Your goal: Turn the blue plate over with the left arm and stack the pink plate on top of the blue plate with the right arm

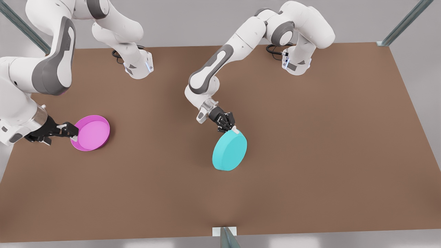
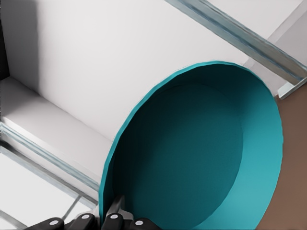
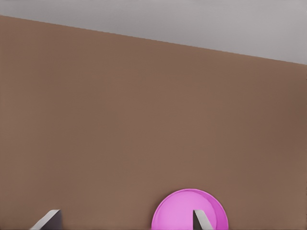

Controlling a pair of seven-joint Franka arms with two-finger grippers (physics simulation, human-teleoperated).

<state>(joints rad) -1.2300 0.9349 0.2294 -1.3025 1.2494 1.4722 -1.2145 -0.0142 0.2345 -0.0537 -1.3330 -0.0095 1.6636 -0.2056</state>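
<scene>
The rigid, light-looking blue plate (image 1: pixel 229 152) was pinched at its rim, tilted mid-table, by the left gripper (image 1: pixel 231 129); the right gripper (image 1: pixel 73 135) was spread near the pink plate (image 1: pixel 91 132), whose thin rim was judged the best hold.

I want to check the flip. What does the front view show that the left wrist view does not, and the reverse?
The front view adds the flat closed underside of the round turquoise plate, which is steeply tilted. It also adds the round magenta-pink plate, hollow side up on the brown table, with the right end effector open at its rim. The left wrist view adds the turquoise plate's hollow inside and a grey metal frame bar beyond it. Both show the left end effector shut on the turquoise plate's rim.
</scene>
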